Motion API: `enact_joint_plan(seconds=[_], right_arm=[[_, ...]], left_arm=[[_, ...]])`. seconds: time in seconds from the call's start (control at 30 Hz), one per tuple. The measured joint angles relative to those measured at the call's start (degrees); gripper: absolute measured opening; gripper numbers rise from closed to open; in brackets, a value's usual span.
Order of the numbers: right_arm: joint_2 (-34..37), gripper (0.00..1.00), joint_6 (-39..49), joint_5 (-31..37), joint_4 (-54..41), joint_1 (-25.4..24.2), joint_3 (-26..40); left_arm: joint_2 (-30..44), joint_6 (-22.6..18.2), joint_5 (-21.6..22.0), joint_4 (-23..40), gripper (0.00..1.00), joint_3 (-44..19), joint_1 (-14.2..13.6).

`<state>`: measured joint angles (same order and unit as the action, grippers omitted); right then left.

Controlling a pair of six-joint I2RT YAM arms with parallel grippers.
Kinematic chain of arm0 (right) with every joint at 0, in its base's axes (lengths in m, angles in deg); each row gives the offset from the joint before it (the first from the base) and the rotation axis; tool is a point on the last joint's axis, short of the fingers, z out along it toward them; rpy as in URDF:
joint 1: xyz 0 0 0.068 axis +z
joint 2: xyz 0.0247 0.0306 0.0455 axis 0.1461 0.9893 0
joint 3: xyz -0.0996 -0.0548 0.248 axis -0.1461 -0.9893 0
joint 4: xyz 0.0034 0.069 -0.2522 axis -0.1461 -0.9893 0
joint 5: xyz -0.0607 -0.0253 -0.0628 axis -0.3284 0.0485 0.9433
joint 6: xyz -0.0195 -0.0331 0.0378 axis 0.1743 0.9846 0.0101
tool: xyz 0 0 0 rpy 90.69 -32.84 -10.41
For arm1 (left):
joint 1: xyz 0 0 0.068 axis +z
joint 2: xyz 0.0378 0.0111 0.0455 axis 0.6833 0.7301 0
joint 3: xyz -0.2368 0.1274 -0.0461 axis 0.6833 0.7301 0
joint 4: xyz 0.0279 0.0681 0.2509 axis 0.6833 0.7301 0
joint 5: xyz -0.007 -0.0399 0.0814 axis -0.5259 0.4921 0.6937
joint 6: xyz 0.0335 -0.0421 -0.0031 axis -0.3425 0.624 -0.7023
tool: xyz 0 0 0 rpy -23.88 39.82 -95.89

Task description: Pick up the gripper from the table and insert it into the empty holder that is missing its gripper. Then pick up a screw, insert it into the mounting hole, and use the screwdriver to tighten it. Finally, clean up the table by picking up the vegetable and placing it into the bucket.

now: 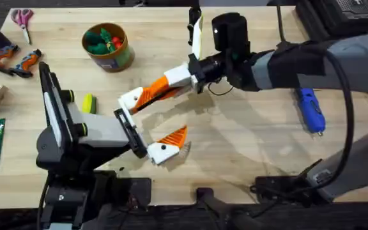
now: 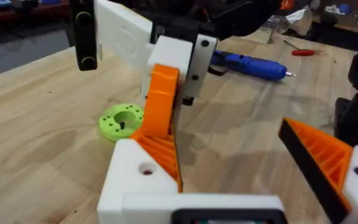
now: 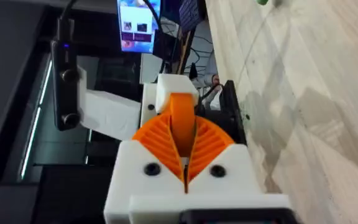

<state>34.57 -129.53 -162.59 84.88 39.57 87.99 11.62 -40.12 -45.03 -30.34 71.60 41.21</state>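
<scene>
Clamps the right pincer (image 1: 157, 89) on the orange wedge (image 1: 143, 98), both ribbed pads shut tight around it in the right wrist view (image 3: 184, 158), with the wedge (image 3: 180, 117) standing up between them. Presses that wedge against the white holder (image 1: 130, 99), the bare finger mount of the left pincer (image 1: 151, 122). Touches it there for certain, though whether fully seated is hard to judge from these angles. Keeps the left pincer (image 2: 241, 180) released, fingers spread wide, with the holder (image 2: 138, 177) on one side showing a small mounting hole and the other finger (image 2: 328, 158) carrying its own orange ribbed pad. Leaves the blue screwdriver (image 1: 310, 108) flat on the worktop (image 1: 248, 150), well behind the right pincer and beside that arm; seen from the left wrist (image 2: 250, 64) beyond both pincers, metal tip pointing away from them. Leaves the yellow-green vegetable (image 1: 88, 103) on the worktop near the left pincer, beside that arm's wrist. Places the bucket (image 1: 107, 46) farther out past the vegetable, well apart from both pincers, green and red toys inside. Shows a lime-green ring (image 2: 122, 119) on the worktop just beyond the holder.
</scene>
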Motion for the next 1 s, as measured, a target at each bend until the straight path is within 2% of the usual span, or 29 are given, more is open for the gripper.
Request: enact_joint_plan(seconds=[0.6,1.0], right_arm=[[-0.1,0.009,-3.2,6.3,1.8,2.5,0.1],[-0.1,0.013,-3.6,6.5,1.8,2.6,0.2]], left_arm=[[0.0,2.3,3.2,-0.2,0.986,0.0,0.9],[0.3,2.4,3.5,-0.3,0.986,0.0,0.9]])
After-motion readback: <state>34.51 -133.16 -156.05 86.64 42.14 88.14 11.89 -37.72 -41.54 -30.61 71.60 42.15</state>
